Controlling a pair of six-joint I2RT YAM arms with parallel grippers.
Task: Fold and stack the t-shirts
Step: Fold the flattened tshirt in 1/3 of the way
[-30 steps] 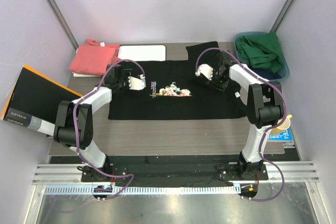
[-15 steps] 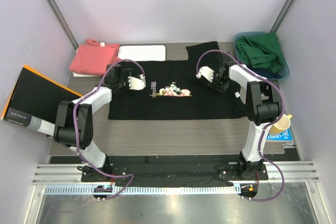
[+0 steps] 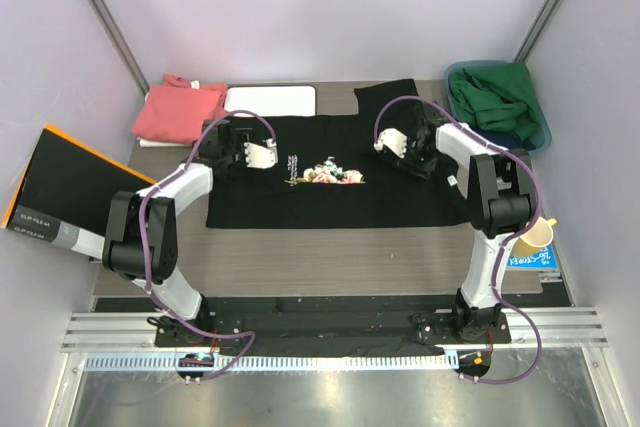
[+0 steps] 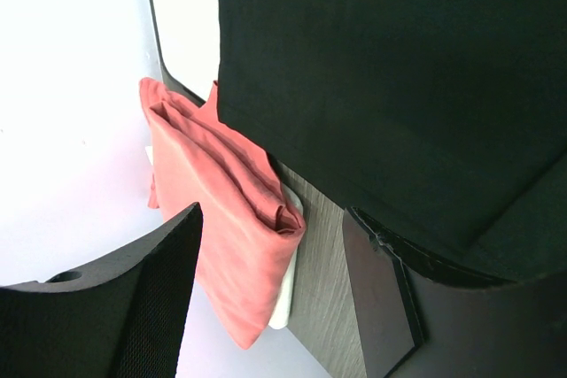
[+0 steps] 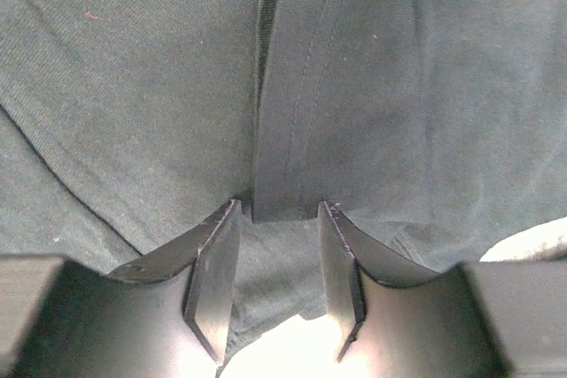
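The black t-shirt [image 3: 330, 192] lies spread flat across the table, its flower print [image 3: 326, 174] facing up. The salmon-pink t-shirt [image 3: 180, 110] lies folded at the far left. My left gripper [image 3: 216, 145] is open and empty over the black shirt's left edge. In the left wrist view its gripper [image 4: 275, 285] frames the pink shirt [image 4: 221, 192] and bare table, with the black shirt [image 4: 399, 77] to the right. My right gripper [image 3: 426, 145] is low on the shirt's right shoulder. In the right wrist view it [image 5: 276, 263] is open, straddling a hemmed strip of black cloth [image 5: 292, 130].
A white board [image 3: 270, 99] lies behind the black shirt, also in the left wrist view [image 4: 182, 15]. A flat black box with orange edge [image 3: 65, 187] leans off the left side. A blue basket of green cloth [image 3: 500, 102] stands far right. A yellow cup [image 3: 535, 237] stands near right.
Both grippers have shifted only slightly. The right wrist has edged a little toward the near side of the black shirt. The shirts have not moved.
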